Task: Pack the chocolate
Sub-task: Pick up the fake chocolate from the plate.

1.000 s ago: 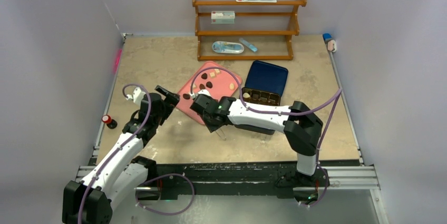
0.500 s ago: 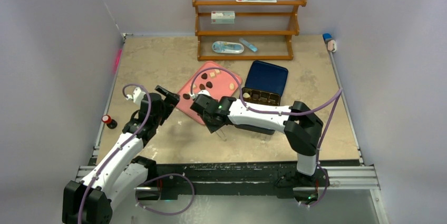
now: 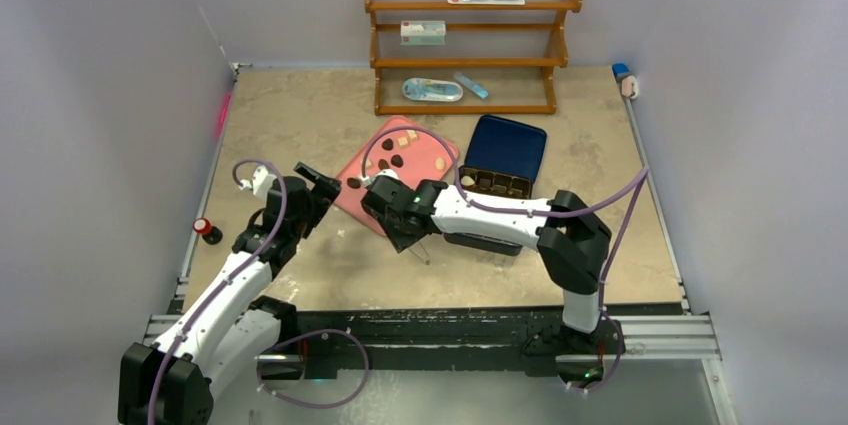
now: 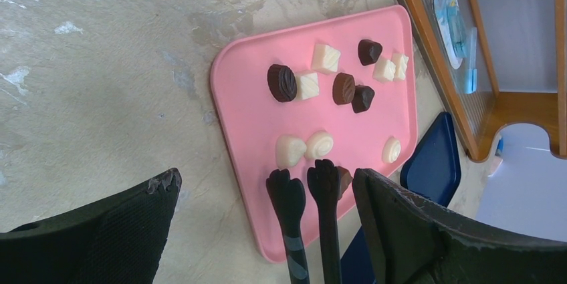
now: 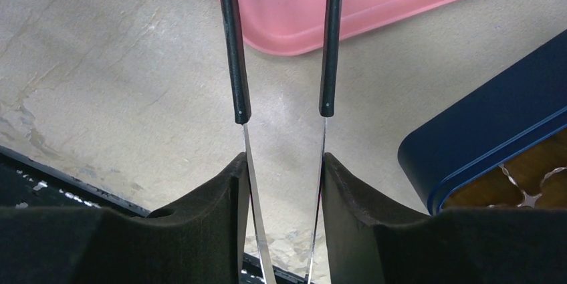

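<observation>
Several chocolate pieces, dark brown [image 4: 281,82] and cream-white [image 4: 325,57], lie scattered on the pink tray [image 4: 247,117] [image 3: 350,200]. A few more sit in the gridded dark blue box [image 3: 492,185] [image 5: 488,130], whose lid [image 3: 508,145] lies behind it. My right gripper [image 5: 282,164] [image 3: 398,217] is shut on metal tongs [image 5: 234,63]. Their black tips [image 4: 324,176] reach over the tray's near corner, spread apart, with a brown piece [image 4: 344,177] just beside one tip. My left gripper [image 4: 266,184] [image 3: 318,185] stands wide open at the tray's left edge, holding nothing.
A wooden shelf [image 3: 470,45] with packets stands at the back of the table. A small red-capped bottle [image 3: 208,231] sits near the left edge. A small blue and white object [image 3: 625,80] lies at the far right corner.
The right jaws have eased a little and the tongs' arms have spread. The right arm has stayed in place. The left arm has not moved.
</observation>
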`<action>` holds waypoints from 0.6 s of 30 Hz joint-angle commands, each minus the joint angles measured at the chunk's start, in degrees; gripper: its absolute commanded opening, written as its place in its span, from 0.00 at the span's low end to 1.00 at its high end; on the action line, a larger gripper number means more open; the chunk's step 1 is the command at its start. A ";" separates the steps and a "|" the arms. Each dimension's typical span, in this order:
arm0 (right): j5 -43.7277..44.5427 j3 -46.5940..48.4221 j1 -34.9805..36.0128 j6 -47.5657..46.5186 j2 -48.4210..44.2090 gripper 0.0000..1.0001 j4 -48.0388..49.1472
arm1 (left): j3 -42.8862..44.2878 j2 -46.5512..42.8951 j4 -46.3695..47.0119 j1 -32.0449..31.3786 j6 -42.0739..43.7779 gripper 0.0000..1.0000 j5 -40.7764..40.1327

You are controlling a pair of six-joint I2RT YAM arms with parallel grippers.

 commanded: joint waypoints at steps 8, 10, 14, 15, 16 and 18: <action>-1.49 4.20 -1.94 -0.80 3.64 0.43 -0.55 | 0.78 0.03 1.13 0.51 -0.41 1.00 -0.20; -1.75 4.78 -2.23 -0.97 4.23 0.43 -0.56 | 0.71 0.07 1.12 0.50 -0.41 1.00 -0.25; -2.07 6.14 -2.79 -1.44 5.43 0.42 -0.83 | 0.54 0.24 1.32 0.49 -0.41 1.00 -0.29; -2.21 6.54 -2.81 -1.53 5.50 0.42 -0.88 | 0.51 0.32 1.36 0.49 -0.41 1.00 -0.29; -2.26 6.90 -2.94 -1.75 5.76 0.42 -0.94 | 0.52 0.39 1.42 0.49 -0.41 1.00 -0.29; -2.33 7.69 -2.91 -1.93 6.31 0.42 -1.35 | 0.50 0.50 1.47 0.49 -0.41 1.00 -0.29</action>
